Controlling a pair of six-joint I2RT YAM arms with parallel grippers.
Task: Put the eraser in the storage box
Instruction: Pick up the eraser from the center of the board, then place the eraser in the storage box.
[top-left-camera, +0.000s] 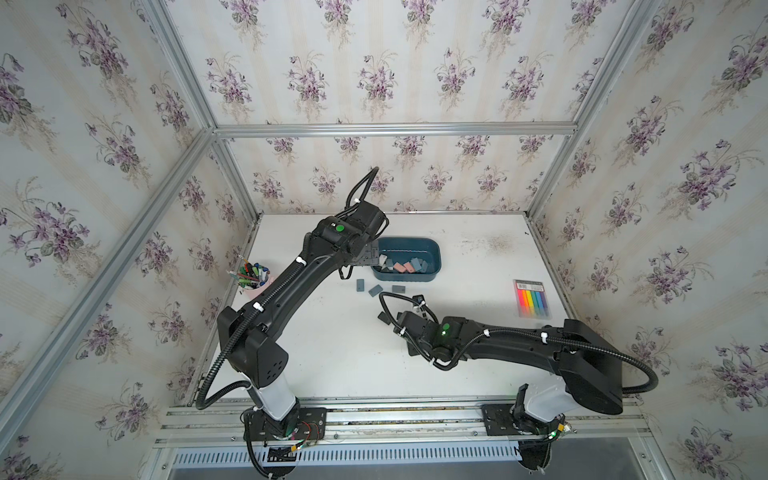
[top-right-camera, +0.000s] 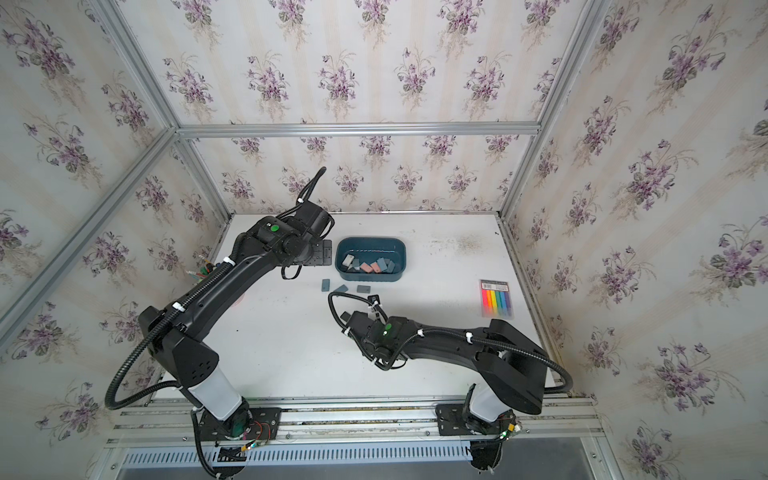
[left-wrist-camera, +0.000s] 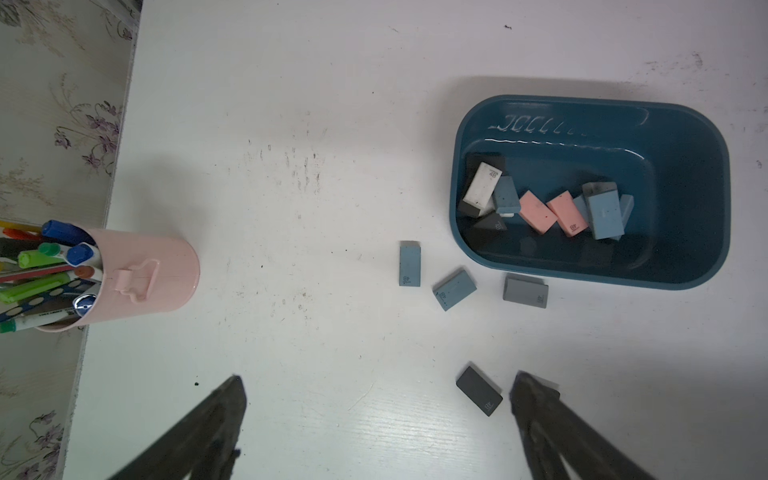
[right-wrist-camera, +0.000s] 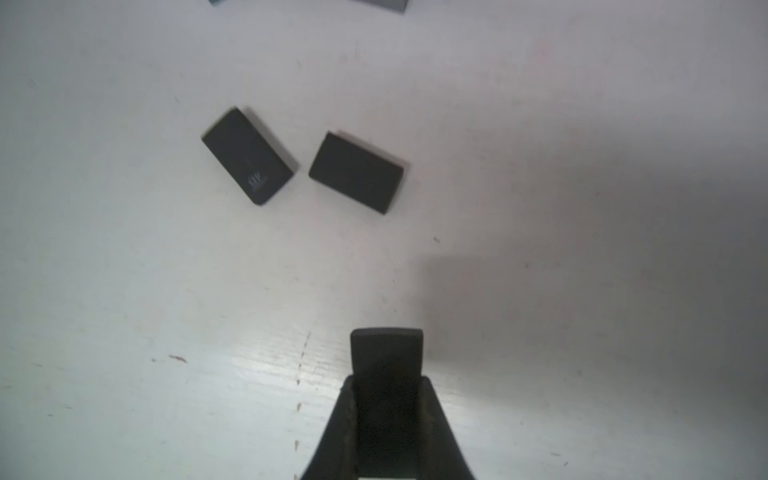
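Right wrist view is the closest look, and it cuts a lot off. Only the tips of the right gripper (right-wrist-camera: 386, 380) show, and two grey scraps at the frame's edge are too clipped to name. Its fingers are pressed in on a black eraser (right-wrist-camera: 386, 351), which sticks out past the tips. Whether it touches the white table (right-wrist-camera: 124, 291) I can't quite tell from this angle. Ahead of it a printed eraser (right-wrist-camera: 248, 156) and a plain eraser (right-wrist-camera: 356, 172) lie flat, near each other but apart.

In both top views the right gripper's tips are hidden under its own wrist. The storage box (top-left-camera: 409, 240) (top-right-camera: 370, 245) sits well beyond that gripper, toward the back wall. Three loose erasers (left-wrist-camera: 454, 289) lie on the table between them, just beside the box. A heap of erasers (left-wrist-camera: 540, 208) lies inside the box.

The left gripper (left-wrist-camera: 380, 386) is spread wide and holds nothing. One of its fingers (left-wrist-camera: 540, 415) covers all but a corner of something grey. In a top view the left arm hides most of the pen cup (top-right-camera: 205, 270).
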